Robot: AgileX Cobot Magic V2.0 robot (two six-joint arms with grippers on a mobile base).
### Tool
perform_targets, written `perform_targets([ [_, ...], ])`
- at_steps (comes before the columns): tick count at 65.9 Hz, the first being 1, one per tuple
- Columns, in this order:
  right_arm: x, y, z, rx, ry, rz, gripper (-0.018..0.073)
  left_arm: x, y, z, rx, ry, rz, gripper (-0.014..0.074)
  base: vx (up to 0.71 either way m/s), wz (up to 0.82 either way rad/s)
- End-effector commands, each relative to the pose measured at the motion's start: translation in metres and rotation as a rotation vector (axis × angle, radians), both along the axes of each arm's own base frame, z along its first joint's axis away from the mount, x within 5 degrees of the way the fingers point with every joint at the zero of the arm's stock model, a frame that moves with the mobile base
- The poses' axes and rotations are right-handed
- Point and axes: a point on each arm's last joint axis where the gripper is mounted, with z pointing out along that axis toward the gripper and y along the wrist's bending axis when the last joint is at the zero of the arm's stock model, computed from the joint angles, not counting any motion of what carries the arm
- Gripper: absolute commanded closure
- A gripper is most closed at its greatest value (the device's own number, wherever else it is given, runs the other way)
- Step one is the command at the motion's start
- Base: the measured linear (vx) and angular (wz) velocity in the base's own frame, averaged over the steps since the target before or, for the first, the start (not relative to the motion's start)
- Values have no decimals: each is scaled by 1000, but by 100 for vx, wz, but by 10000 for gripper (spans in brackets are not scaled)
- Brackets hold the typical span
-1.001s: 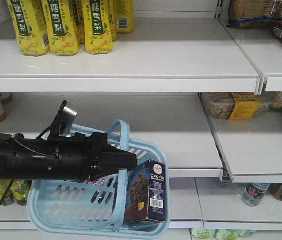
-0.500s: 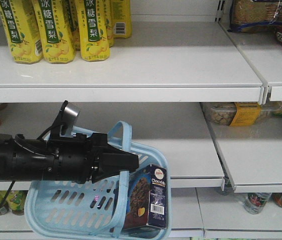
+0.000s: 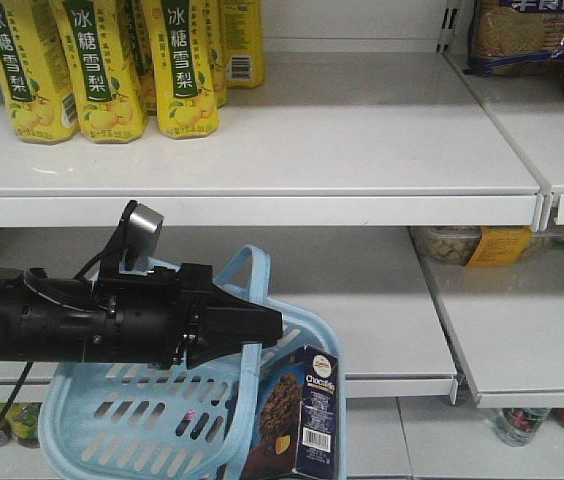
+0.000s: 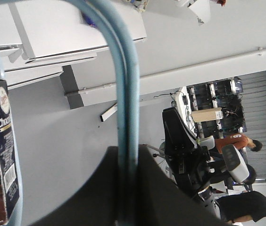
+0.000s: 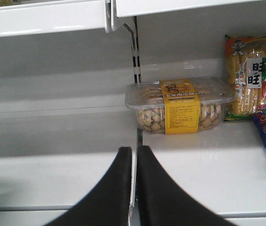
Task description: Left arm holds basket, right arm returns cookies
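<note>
Under the top shelf (image 3: 362, 150), left gripper (image 3: 267, 325) is clamped tight on the basket (image 3: 112, 420) handle, cookies (image 3: 302, 415) standing upright inside; right gripper (image 5: 135, 157) pinched closed, empty.

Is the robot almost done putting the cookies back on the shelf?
Not yet. Done: the left hand is shut on the basket handles, holding it up. In hand: the right hand is shut and empty, facing a shelf. Left: the cookies stand in the basket, so picking them up and shelving them both remain.
</note>
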Motion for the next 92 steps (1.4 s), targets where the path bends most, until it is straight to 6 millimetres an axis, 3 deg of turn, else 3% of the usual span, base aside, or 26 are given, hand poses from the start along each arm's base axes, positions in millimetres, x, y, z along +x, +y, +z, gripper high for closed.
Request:
perform_targets([
  [1, 0, -1, 2, -9, -72, -12, 565, 3, 0, 25, -96, -61, 48, 600, 5, 1],
  [92, 0, -1, 2, -9, -70, -12, 565, 3, 0, 25, -96, -61, 48, 600, 2, 0],
])
